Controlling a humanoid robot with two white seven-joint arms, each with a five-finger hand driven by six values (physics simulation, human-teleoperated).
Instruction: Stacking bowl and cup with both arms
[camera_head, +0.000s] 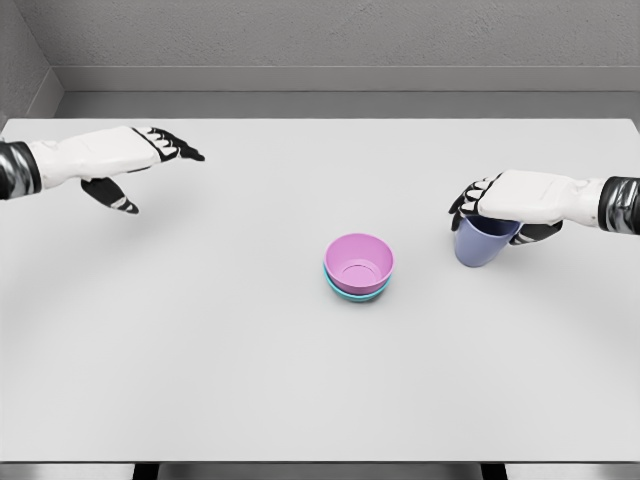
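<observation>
Right hand (505, 200) is clamped over the top of the purple cup (482, 242), right side of the table (200, 350). Left hand (120, 160) hangs far left, fingers apart, holding nothing. Pink bowl (359, 264) sits nested in a teal bowl (352, 293) mid-table.

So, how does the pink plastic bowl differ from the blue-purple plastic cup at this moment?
The pink plastic bowl is wide and shallow; the blue-purple plastic cup is narrower and taller. The bowl sits nested in a teal bowl near the table's middle, touched by no hand; the cup is gripped from above by the right hand, further right. The bowl's inside shows; the cup's mouth is covered by the hand. Both stand roughly upright.
</observation>
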